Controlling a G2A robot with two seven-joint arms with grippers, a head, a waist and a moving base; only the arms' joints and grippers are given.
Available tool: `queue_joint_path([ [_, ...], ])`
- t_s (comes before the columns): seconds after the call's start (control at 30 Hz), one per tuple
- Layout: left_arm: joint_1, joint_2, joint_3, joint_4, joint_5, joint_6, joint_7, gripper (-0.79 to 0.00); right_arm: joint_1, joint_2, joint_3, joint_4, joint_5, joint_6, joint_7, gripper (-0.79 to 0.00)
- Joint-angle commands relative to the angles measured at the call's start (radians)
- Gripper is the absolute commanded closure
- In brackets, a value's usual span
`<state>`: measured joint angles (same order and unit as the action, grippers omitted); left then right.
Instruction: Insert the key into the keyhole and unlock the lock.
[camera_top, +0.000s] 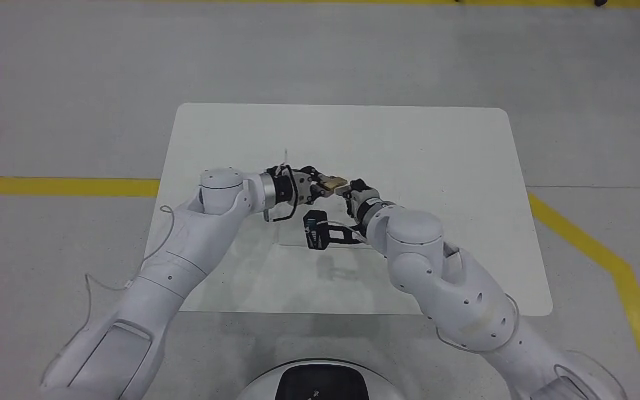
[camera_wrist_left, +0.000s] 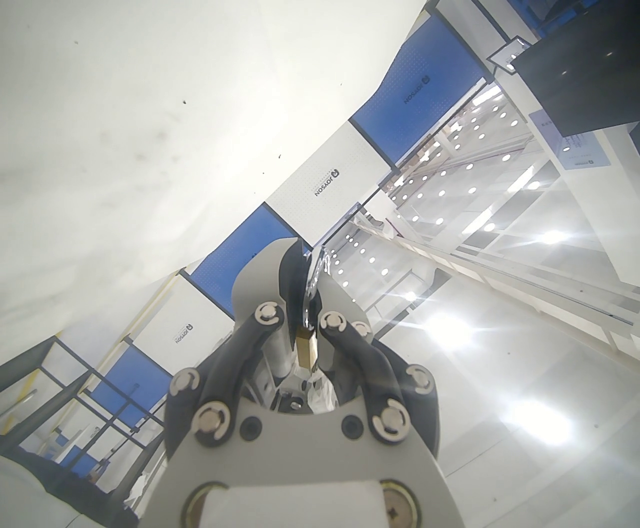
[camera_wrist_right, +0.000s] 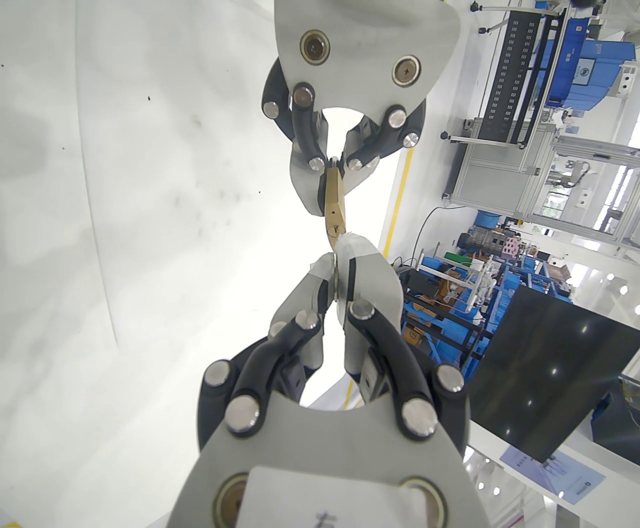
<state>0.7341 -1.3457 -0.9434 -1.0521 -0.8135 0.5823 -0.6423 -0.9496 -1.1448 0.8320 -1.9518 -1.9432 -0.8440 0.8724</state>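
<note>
Clenching the lock (camera_wrist_right: 334, 202), left gripper (camera_wrist_left: 307, 285) faces right gripper (camera_wrist_right: 340, 266), whose jaws pinch the key (camera_wrist_right: 341, 287), blade hidden.

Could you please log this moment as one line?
left gripper: jaws shut on lock | right gripper: jaws shut on key | key tip meets lock's base, depth unclear

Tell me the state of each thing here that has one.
left gripper: shut on the lock
right gripper: shut on the key
lock: held off the table; shackle open or closed, cannot tell
key: held, tip at the lock's keyhole end; depth unclear
</note>
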Motion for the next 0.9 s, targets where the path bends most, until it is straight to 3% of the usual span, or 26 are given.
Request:
queue_joint_path([
  [0.0,-0.001,-0.001,0.000,0.001,-0.001,0.000,0.002,0.000,0.000,-0.003,0.001,0.001,0.002,-0.004,0.005,0.000],
  [0.87,-0.002,-0.011,0.003,0.000,0.009,-0.007,-0.005,0.000,-0.005,-0.035,-0.002,0.020,-0.032,-0.025,0.041,0.000],
])
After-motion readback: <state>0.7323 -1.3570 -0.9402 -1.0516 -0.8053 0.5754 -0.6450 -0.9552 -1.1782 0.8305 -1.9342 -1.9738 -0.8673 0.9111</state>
